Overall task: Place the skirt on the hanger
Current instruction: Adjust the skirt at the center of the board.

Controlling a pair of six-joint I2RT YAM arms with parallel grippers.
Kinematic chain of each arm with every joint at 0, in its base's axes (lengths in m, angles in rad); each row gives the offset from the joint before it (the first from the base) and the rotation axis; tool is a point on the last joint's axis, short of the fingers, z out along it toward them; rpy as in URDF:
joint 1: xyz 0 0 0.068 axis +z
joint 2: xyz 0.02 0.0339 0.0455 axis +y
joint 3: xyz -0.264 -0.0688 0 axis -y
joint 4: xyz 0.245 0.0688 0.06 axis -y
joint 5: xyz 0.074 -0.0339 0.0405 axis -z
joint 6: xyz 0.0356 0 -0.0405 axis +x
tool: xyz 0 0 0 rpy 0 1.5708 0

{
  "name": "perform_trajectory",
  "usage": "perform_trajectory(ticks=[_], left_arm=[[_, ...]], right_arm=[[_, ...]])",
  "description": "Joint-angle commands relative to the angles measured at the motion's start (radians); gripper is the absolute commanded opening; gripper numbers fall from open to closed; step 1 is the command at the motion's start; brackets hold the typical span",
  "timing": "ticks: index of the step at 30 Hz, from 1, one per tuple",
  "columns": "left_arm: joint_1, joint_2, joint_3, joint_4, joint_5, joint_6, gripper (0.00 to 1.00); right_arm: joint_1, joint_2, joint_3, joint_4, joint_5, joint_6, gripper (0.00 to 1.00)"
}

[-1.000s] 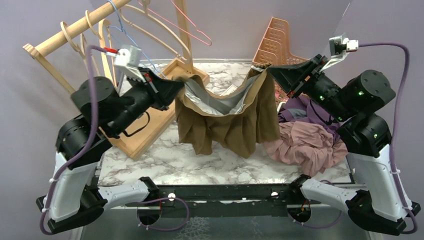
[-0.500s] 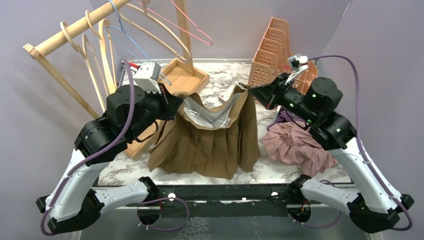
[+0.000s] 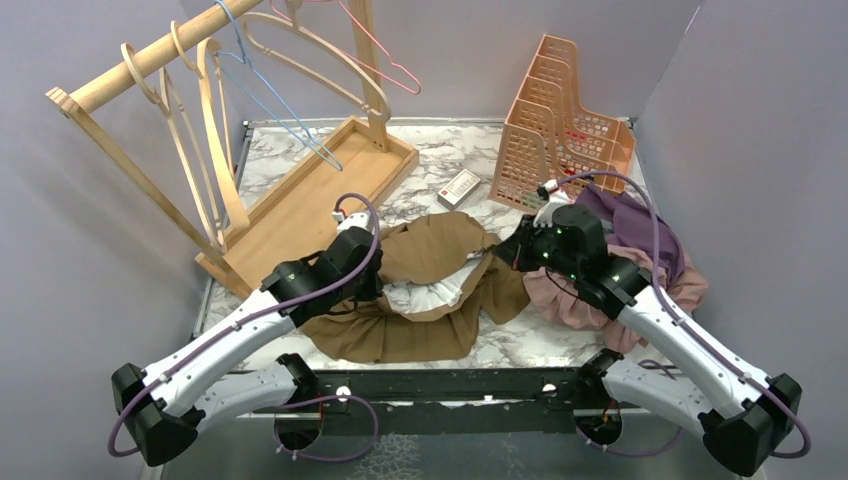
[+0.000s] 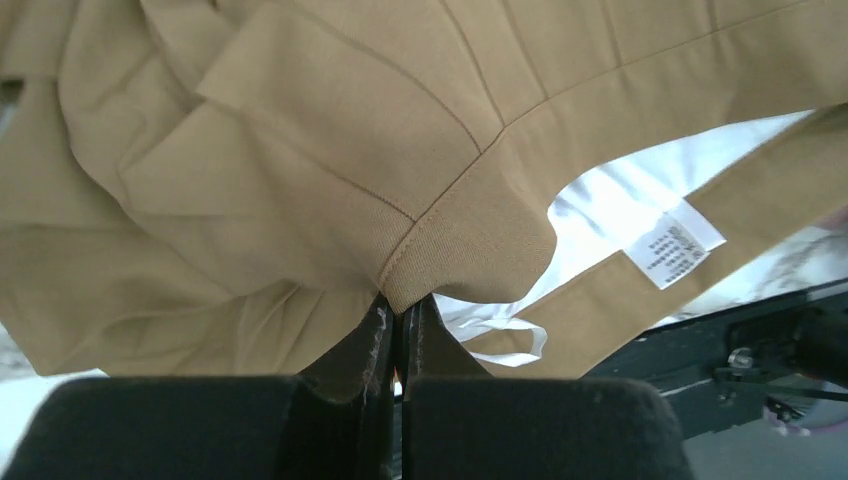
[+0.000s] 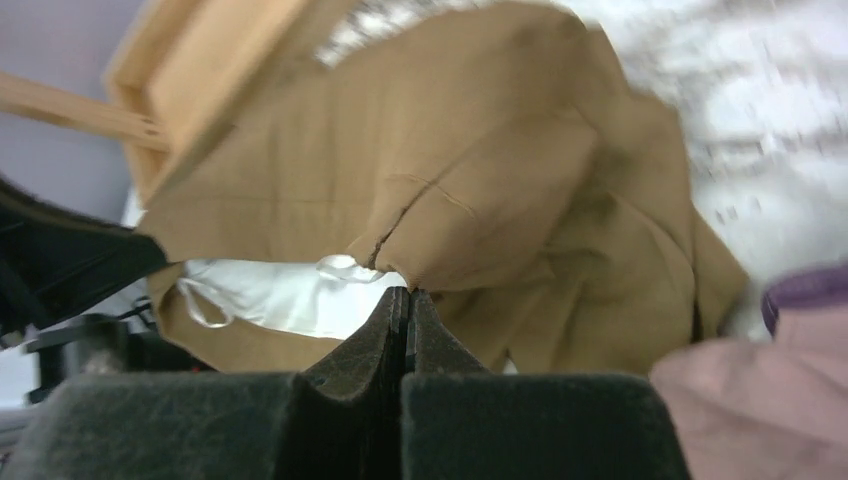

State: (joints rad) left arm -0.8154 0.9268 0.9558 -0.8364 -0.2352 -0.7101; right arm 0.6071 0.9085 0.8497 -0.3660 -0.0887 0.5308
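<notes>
We have the pleated tan fabric skirt (image 3: pixel 440 235) pinched in our left gripper (image 4: pixel 403 312) and right gripper (image 5: pixel 407 296), heaped, not yet hung.

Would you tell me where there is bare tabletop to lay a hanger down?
Bare marble lies at the back, between the wooden rack base and the orange file holders, shared with a small box. The centre is covered by the brown skirt, the right by a clothes pile; only a thin strip shows at the front edge.
</notes>
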Motion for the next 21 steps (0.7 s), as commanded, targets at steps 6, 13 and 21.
perform_trajectory(ticks=[6, 13, 21], left_arm=[[0.018, 0.068, -0.124, 0.100, -0.062, -0.151, 0.00], [0.088, 0.147, -0.160, 0.165, -0.028, -0.113, 0.00], [0.145, 0.155, -0.263, 0.222, 0.017, -0.074, 0.08]], right_arm=[[-0.002, 0.156, -0.068, -0.162, 0.254, 0.168, 0.01], [-0.001, 0.306, -0.040, -0.139, 0.236, 0.166, 0.01], [-0.002, 0.358, -0.051, -0.098, 0.149, 0.111, 0.12]])
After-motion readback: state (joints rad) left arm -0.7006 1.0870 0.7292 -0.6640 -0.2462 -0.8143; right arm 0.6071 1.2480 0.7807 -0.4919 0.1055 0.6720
